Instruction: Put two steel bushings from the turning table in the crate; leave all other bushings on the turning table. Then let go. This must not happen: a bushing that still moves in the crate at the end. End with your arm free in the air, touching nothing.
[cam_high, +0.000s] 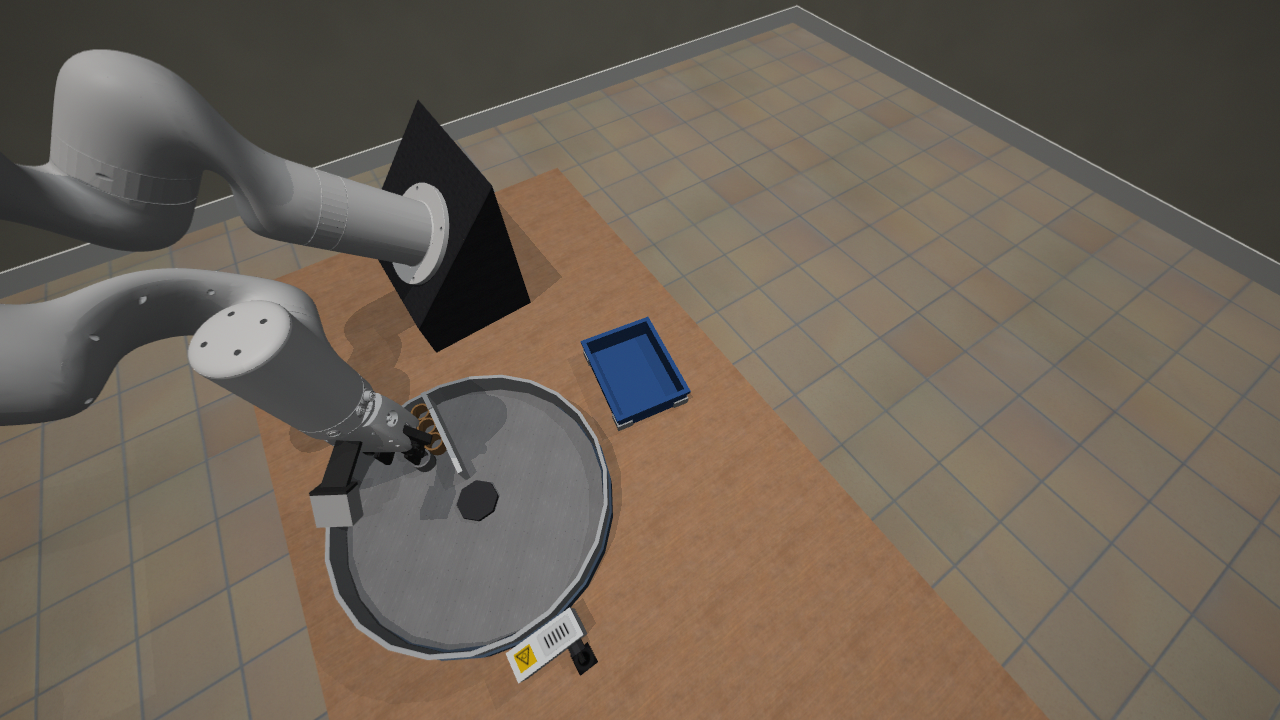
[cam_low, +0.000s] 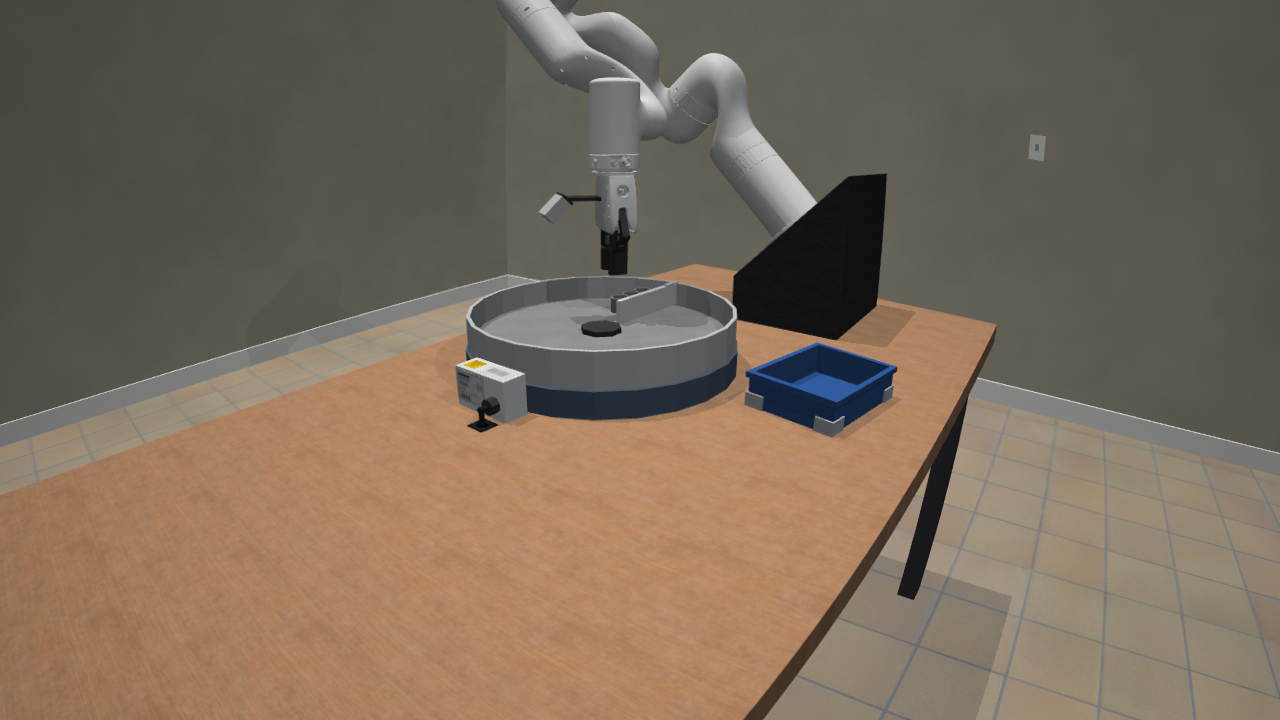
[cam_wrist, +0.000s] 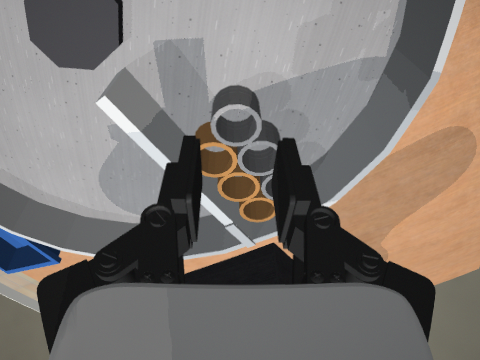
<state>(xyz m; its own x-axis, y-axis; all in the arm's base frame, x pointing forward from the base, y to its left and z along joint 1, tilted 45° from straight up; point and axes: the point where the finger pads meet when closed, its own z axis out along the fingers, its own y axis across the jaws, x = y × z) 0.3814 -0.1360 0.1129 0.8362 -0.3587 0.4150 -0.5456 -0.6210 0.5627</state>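
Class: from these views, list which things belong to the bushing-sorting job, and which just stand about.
Job: steel bushings, turning table, blue crate, open hand.
Bystanders: bronze-coloured bushings, grey control box, black wedge mount.

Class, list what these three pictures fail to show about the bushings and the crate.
- Steel bushings: wrist view, a gripper finger covers part of one.
- Whole cluster: top view, mostly behind the gripper; exterior view, the divider wall hides it.
- Crate: wrist view, cut off at the left edge.

Bushings (cam_wrist: 236, 167) cluster beside the divider (cam_wrist: 167, 163) on the turning table (cam_high: 572, 420), crate (cam_high: 637, 368) nearby.
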